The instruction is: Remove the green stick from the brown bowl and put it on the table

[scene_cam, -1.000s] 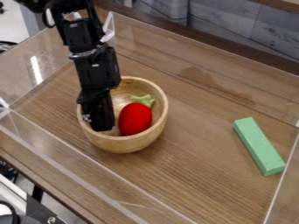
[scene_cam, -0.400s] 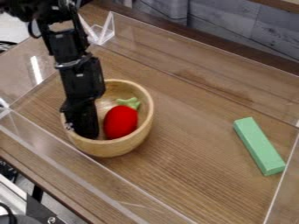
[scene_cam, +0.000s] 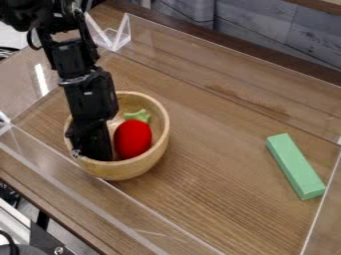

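The brown bowl sits left of centre on the table. Inside it lies a red strawberry-like toy with a green top. My gripper reaches down into the bowl's left side, its black fingers inside the bowl by its left rim, beside the red toy. The green stick, a flat light-green bar, lies on the table at the far right, well away from the bowl and the gripper.
Low clear acrylic walls edge the table on all sides; the right wall stands close behind the green stick. A clear triangular piece stands at the back left behind the arm.
The gripper has moved left and the brown bowl has slid left with it, carrying the red toy. The green stick has stayed in place.
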`<action>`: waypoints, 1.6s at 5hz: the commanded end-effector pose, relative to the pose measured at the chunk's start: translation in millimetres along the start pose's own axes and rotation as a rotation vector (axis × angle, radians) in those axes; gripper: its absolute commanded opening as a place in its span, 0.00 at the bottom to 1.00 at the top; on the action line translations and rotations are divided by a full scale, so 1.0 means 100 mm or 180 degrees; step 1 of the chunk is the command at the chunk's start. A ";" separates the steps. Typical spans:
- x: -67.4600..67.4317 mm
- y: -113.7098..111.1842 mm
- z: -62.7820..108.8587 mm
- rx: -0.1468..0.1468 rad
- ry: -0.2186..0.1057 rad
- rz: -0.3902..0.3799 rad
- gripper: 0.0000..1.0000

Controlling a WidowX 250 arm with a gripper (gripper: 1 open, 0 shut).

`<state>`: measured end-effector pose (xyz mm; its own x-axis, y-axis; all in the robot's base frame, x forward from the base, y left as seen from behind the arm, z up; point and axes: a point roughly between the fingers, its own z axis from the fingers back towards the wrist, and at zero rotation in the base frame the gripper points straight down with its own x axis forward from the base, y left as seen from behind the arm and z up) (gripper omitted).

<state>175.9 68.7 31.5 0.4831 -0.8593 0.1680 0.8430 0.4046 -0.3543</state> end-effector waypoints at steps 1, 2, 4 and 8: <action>0.03 -0.01 -0.09 0.0028 0.0005 0.0054 0.00; 0.15 -0.13 -0.03 0.0022 0.0000 0.0133 0.00; 0.38 -0.22 0.02 0.0011 -0.0089 0.0437 0.00; 0.44 -0.19 0.07 -0.0009 -0.0113 0.0638 0.00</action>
<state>175.8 22.3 46.8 0.6547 -0.7476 0.1114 0.7141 0.5634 -0.4155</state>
